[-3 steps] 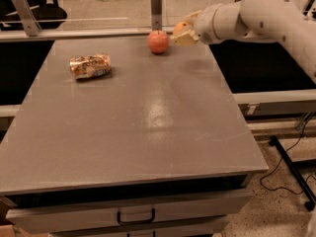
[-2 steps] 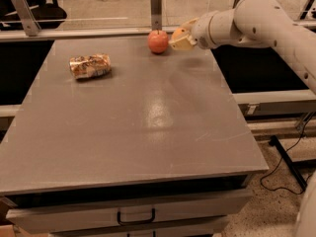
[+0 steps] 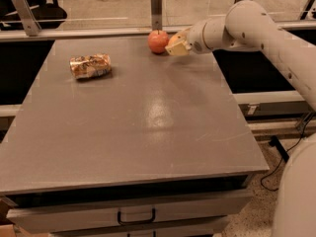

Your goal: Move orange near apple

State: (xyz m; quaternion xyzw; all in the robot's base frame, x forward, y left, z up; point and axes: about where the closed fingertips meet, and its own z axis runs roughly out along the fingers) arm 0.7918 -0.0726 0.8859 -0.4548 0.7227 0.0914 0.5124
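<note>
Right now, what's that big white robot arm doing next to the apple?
The robot's arm reaches over the far right side of the grey table. Its gripper sits just right of the apple, near the table's back edge. The yellowish lump at the gripper's tip looks like the orange, though I can't be sure. A drink can lies off to the left by itself.

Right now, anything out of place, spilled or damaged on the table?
Nothing spilled or damaged. The apple stands at the far edge of the table, with the gripper just right of it. Only oddity: the drink can at far left is on its side and lies at an angle.
</note>
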